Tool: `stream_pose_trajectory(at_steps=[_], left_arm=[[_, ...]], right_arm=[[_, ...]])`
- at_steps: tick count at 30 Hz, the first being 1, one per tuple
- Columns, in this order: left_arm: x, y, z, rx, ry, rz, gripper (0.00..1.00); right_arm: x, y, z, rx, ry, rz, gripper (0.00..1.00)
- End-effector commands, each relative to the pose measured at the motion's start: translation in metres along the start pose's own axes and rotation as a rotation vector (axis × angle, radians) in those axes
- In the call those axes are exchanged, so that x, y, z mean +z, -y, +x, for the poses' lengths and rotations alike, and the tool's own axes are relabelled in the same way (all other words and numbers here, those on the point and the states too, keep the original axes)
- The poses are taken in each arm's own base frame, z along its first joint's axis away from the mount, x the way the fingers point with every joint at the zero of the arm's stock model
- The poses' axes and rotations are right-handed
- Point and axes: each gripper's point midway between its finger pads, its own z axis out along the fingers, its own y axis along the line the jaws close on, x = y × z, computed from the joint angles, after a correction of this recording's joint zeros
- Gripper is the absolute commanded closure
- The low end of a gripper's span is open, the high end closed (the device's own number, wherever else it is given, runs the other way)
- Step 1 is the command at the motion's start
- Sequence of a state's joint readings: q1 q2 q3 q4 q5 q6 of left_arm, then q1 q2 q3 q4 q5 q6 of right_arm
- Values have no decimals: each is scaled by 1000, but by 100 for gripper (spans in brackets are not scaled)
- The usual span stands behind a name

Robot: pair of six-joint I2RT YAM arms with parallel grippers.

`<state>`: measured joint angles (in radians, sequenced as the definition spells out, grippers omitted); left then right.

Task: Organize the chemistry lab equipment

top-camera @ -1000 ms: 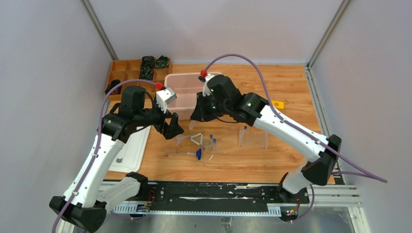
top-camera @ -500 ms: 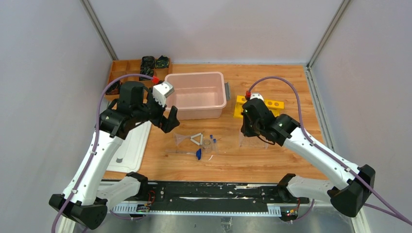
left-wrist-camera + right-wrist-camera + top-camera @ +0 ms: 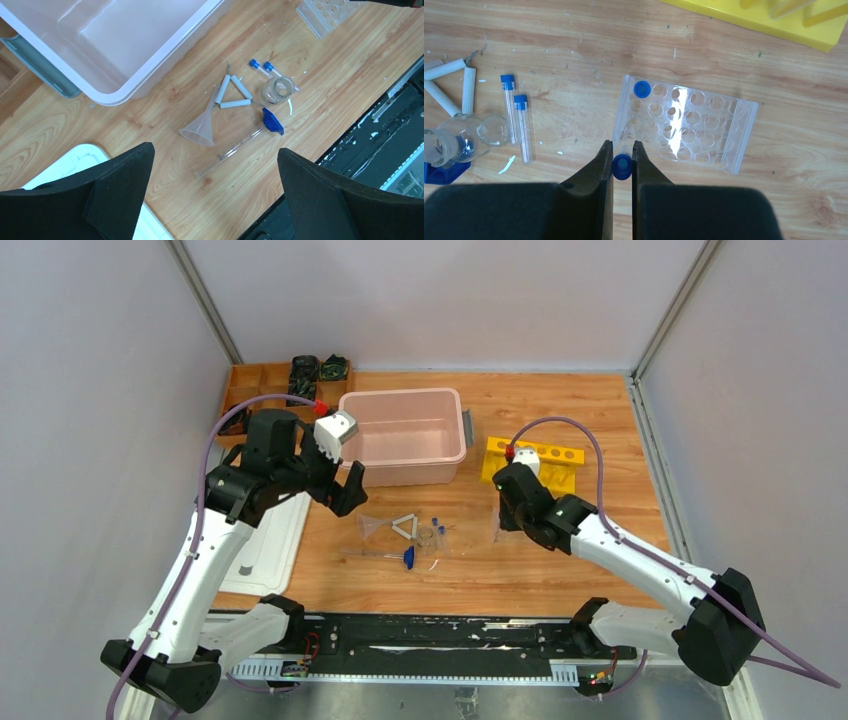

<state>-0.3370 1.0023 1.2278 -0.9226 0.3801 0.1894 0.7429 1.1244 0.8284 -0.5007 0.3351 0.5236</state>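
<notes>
Two arms reach over the desk (image 3: pixel 600 420). The right arm lies low, with its elbow out near the desk's right edge and its wrist bent down. The right fingers (image 3: pixel 503 523) are closed on a blue-capped tube (image 3: pixel 622 166), held upright at the near edge of the clear tube rack (image 3: pixel 684 125). Another capped tube (image 3: pixel 641 89) stands in a corner hole of that rack.

The left arm is raised with its forearm folded inward. The left fingers (image 3: pixel 351 488) are spread wide and empty, hanging left of the funnel (image 3: pixel 200 131). The white triangle (image 3: pixel 232 92), blue-tipped rod (image 3: pixel 240 145), glass flask and two loose tubes (image 3: pixel 523 130) lie clustered with the funnel mid-desk.
</notes>
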Motion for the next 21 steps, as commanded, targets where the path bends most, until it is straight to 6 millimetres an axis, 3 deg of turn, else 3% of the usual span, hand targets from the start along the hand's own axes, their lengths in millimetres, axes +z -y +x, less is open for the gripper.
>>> stream_pose_trajectory(at_steps=[1, 9, 21], left_arm=[[-6, 0, -10, 23, 28, -8, 0], [-9, -2, -11, 40, 34, -20, 0], [-10, -3, -14, 45, 42, -25, 0]], right_arm=[[11, 5, -14, 50, 104, 27, 100], [17, 15, -6, 73, 131, 68, 100], [30, 8, 4, 55, 117, 78, 100]])
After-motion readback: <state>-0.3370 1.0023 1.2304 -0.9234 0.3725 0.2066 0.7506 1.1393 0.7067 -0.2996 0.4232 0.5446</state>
